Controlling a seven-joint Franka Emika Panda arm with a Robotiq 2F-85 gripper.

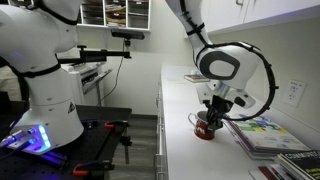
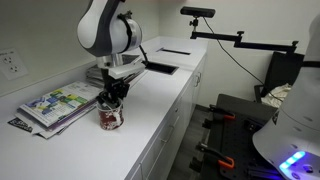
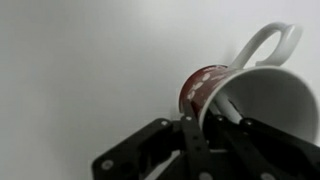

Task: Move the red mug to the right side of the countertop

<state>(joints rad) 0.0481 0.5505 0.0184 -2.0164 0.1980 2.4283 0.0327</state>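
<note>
White countertop (image 2: 152,112) carries the red mug (image 2: 111,117), upright, just beside a stack of magazines (image 2: 55,104) near the wall; gripper (image 3: 205,128) directly above it, fingers pinched on the mug wall, one inside the rim, one outside, handle on the far side in the wrist view.
</note>
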